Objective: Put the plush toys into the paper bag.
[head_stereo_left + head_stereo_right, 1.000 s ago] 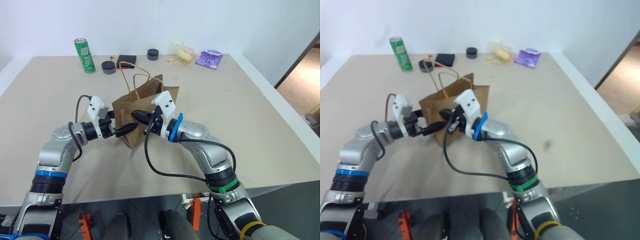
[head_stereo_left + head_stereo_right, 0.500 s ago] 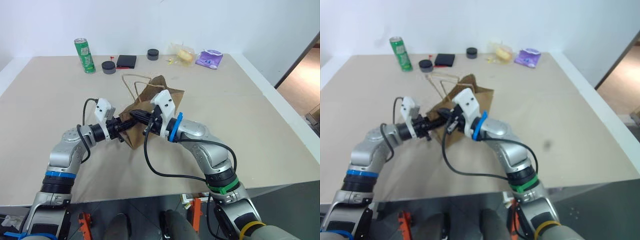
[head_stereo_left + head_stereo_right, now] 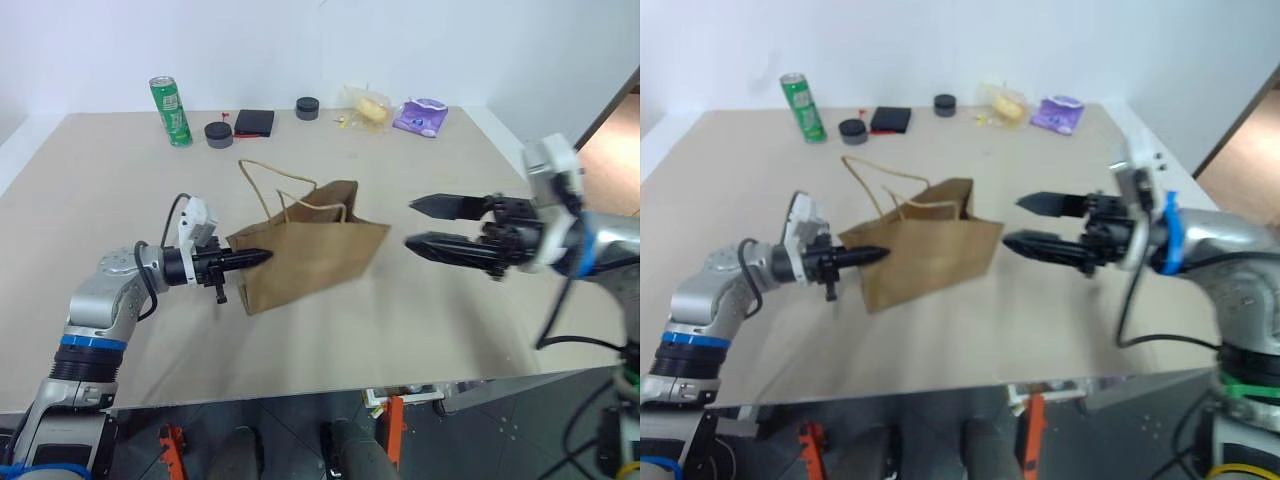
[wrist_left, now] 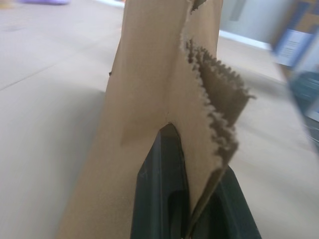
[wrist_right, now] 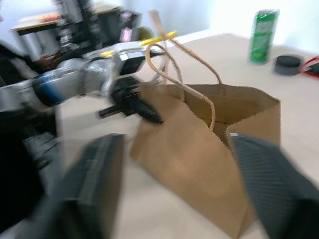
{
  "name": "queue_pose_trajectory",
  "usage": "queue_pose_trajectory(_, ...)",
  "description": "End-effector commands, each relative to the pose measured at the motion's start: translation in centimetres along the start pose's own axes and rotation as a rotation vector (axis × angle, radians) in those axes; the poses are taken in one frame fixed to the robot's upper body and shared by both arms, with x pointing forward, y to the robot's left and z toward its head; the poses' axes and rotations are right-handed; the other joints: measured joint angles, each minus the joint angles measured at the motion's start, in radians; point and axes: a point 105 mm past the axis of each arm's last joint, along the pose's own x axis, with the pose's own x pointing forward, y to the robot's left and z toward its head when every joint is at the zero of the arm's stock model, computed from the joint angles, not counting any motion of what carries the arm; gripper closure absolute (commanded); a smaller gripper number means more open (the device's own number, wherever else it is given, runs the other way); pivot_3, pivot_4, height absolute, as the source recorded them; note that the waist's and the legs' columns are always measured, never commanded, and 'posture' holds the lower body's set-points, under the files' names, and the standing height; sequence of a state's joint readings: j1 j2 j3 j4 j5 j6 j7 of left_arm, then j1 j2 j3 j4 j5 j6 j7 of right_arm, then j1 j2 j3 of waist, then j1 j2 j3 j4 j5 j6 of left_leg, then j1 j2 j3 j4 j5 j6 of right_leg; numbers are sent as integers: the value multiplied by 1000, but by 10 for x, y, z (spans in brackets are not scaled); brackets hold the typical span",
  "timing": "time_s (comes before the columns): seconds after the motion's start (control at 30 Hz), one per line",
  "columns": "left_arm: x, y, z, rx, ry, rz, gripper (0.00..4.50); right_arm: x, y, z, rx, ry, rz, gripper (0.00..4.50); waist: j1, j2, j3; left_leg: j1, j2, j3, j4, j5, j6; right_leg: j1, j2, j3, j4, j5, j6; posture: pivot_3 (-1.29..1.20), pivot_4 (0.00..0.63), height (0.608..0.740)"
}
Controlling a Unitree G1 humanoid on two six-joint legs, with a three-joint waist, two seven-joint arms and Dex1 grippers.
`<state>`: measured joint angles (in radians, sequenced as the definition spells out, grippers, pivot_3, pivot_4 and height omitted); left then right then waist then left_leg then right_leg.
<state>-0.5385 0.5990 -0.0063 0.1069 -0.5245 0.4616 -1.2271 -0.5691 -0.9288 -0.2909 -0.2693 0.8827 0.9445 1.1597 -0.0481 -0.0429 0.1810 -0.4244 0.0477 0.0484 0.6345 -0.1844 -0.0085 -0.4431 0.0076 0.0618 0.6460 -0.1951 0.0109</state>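
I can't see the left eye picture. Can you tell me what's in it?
A brown paper bag stands on a tan table, and the robot's left gripper is pinching its edge with shut jaws. The right gripper hangs beside the bag, apart from it, jaws wide open. At the table's far edge are a green can and a purple pouch.

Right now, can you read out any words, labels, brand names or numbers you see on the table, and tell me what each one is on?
Green can: light printing runs down its side, too small to read.
Purple pouch: a pale patch on it, no legible letters.
Yellow item in clear wrapping: no readable label.
Paper bag: plain brown, no print.
Black flat case and two round black lids: no text visible.
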Motion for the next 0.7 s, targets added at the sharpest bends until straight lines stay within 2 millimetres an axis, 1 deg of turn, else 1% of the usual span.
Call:
queue_pose_trajectory(0.03, -3, -13, 11, 43, 29, -121, 4500, -15, 12, 21, -52, 20, 81, 51, -1, 1, 0, 0, 1, 0, 0, 0, 0, 0, 1, 0, 0, 0, -1, 0, 150, 740)
queue_pose_trajectory(0.07, -4, -19, 10, 24, 44, -165, 4500, -18, 13, 21, -53, 37, 91, 51, -1, 1, 0, 1, 2, 0, 0, 0, 0, 0, 2, 0, 0, 0, -1, 0, 150, 740)
queue_pose_trajectory(0.17, -4, -25, 7, 30, 87, -216, 4500, -24, 14, 20, -51, 78, 103, 51, 1, 1, 1, 1, 2, -1, 0, 0, 0, 0, 3, 0, 1, 0, -2, 0, 150, 740)
queue_pose_trajectory(0.33, -5, -27, -11, 54, 162, -231, 4500, -25, 15, 20, -57, 99, 104, 51, 1, 1, 1, 0, 1, 0, 0, -1, -1, 0, 1, 1, 0, -1, -1, 0, 150, 740)
queue_pose_trajectory(0.4, -4, -25, -11, 72, 157, -213, 3954, -24, 15, 21, -61, 93, 102, 0, 2, 1, 1, 0, 1, 0, 0, -1, -1, 0, 0, 1, 0, -1, -1, 0, 150, 740)
queue_pose_trajectory(0.43, -4, -24, -9, 74, 148, -204, 3378, -23, 15, 22, -64, 92, 101, 0, 2, 1, 1, 0, 1, 0, 0, -1, -1, 0, 0, 1, 0, -1, -1, 0, 150, 740)
queue_pose_trajectory(0.47, -6, -23, -4, 77, 135, -191, 3255, -22, 15, 23, -67, 92, 103, 0, 2, 1, 1, 0, 1, 0, 0, -1, -1, 0, 0, 1, 0, -1, -1, 0, 150, 740)
queue_pose_trajectory(0.5, -8, -23, 1, 75, 122, -182, 3000, -22, 16, 23, -68, 93, 104, 0, 2, 1, 1, 0, 1, 0, 0, -1, -1, 0, 0, 1, 0, -1, -1, 0, 150, 740)
queue_pose_trajectory(0.53, -11, -24, 9, 71, 104, -173, 2315, -22, 16, 23, -69, 95, 104, 0, 2, 1, 1, 0, 1, 0, 0, -1, -1, 0, 0, 1, 0, -1, -1, 0, 150, 740)
queue_pose_trajectory(0.6, -17, -24, 22, 70, 75, -144, 1806, -23, 15, 23, -66, 98, 99, 0, 2, 1, 1, 0, 1, 0, 0, -1, -1, 0, 1, 1, 0, -1, -1, 0, 150, 740)
queue_pose_trajectory(0.7, -39, -21, 40, 37, 61, -67, 469, -27, 10, 21, -54, 107, 62, 0, 0, 1, 1, 0, 2, 0, 0, -1, -1, -1, 1, 1, 0, -1, -1, 0, 150, 740)
